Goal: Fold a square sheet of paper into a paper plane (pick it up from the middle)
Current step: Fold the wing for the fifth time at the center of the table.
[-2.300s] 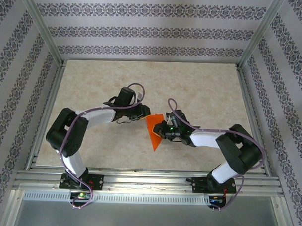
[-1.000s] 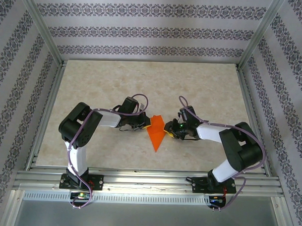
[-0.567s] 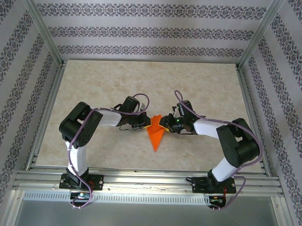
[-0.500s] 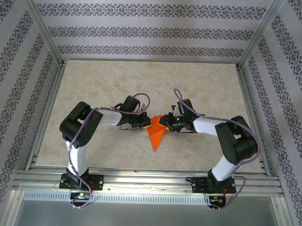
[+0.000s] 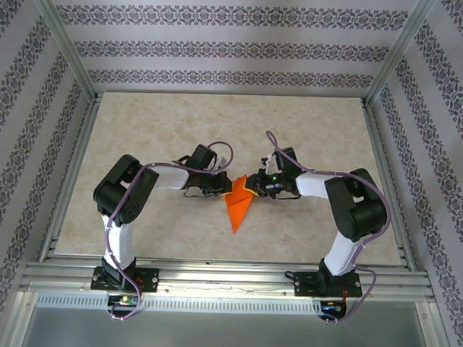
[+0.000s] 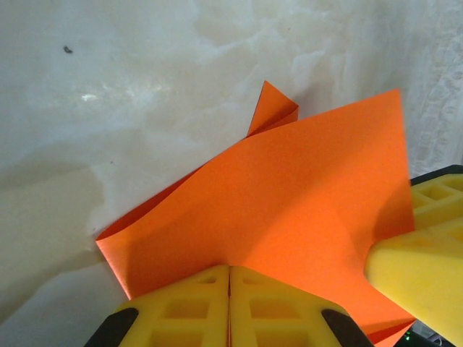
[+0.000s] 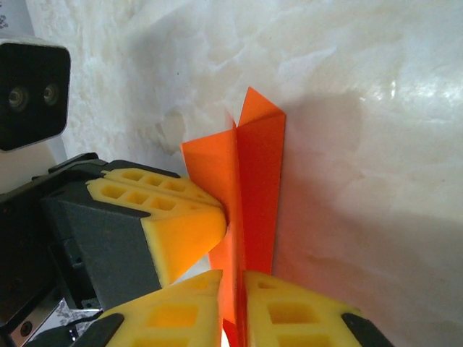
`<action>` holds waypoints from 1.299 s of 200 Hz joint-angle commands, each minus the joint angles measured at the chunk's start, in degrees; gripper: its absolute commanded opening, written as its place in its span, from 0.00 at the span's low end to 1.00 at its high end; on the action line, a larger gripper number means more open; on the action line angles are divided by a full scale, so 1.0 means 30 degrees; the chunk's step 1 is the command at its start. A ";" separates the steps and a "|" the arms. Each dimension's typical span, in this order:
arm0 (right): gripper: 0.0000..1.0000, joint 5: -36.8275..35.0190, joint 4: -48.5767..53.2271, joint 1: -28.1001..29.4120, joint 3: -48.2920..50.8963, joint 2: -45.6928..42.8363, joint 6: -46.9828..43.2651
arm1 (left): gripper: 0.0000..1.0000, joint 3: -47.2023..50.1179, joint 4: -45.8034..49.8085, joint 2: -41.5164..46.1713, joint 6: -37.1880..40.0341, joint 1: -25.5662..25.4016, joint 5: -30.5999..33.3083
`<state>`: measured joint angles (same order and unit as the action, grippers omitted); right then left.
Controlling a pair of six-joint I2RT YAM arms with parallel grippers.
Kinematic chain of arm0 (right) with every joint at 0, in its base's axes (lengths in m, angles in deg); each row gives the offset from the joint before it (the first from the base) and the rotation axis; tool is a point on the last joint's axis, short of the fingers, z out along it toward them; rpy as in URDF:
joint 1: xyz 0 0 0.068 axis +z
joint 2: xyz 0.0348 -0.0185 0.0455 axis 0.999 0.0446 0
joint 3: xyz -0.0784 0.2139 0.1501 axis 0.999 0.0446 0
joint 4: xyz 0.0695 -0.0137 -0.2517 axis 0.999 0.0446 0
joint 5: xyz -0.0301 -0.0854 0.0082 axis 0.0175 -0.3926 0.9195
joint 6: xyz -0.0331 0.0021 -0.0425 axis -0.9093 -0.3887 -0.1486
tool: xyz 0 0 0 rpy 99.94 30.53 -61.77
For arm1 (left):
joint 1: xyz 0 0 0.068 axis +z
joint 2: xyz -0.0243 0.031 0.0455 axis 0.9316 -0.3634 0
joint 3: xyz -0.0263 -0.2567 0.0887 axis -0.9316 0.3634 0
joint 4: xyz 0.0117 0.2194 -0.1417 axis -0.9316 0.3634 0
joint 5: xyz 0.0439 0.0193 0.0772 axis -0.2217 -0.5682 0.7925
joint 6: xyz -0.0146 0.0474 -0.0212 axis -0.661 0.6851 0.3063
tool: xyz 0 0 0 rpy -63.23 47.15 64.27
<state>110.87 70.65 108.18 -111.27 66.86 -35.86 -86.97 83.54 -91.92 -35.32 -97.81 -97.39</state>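
Observation:
The orange paper plane (image 5: pixel 237 207) is a narrow folded dart, its tip pointing toward the near edge of the table. My left gripper (image 5: pixel 224 190) is shut on its left flap; in the left wrist view the yellow fingertips (image 6: pixel 229 278) meet on the paper plane (image 6: pixel 289 210). From the right, my right gripper (image 5: pixel 251 189) is shut on the folded layers. In the right wrist view the paper plane (image 7: pixel 257 166) stands on edge between its fingertips (image 7: pixel 233 293). The two grippers face each other, almost touching.
The beige marbled table (image 5: pixel 309 130) is bounded by aluminium rails (image 5: pixel 213 276) at the near edge and patterned walls around. The right gripper's yellow finger (image 6: pixel 419 267) sits at the left wrist view's right side; the left gripper's finger (image 7: pixel 173 224) crowds the right wrist view.
The left gripper came down to the table with the paper. The right gripper then slid left up against the plane's right side and shut on it; the dart's tip shifted slightly left.

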 commanded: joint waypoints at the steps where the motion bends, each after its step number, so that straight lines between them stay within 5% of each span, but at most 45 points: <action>1: 0.10 0.0586 0.0410 -0.0165 0.0288 -0.0087 -0.0403 | 0.11 -0.0462 0.1113 -0.0407 0.0981 0.0176 0.0363; 21: 0.04 0.0286 0.0029 -0.0143 0.0535 -0.0171 0.0268 | 0.16 -0.0595 0.1029 0.0075 0.1165 0.0172 0.0296; 53: 0.00 -0.1553 -0.0785 -0.0028 0.1267 -0.1082 0.2220 | 0.37 -0.0228 0.1874 0.3594 0.2702 -0.0350 0.2083; 118: 0.00 -0.5452 -0.5011 0.0457 0.3443 -0.2938 0.8289 | 0.44 0.1619 0.3448 0.7074 0.7205 -0.3847 0.7279; 180: 0.00 -0.6485 -0.6502 0.0795 0.4482 -0.3278 0.9896 | 0.52 0.0753 0.4496 0.5124 0.9559 -0.7835 1.1604; 260: 0.00 -0.6366 -0.6737 0.0850 0.4427 -0.3282 1.0080 | 0.58 -0.0993 0.5961 0.2715 1.0248 -0.9210 1.5876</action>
<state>92.44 52.20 109.86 -98.15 58.05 -6.55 -88.00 97.68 -83.04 -6.77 -124.24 -56.54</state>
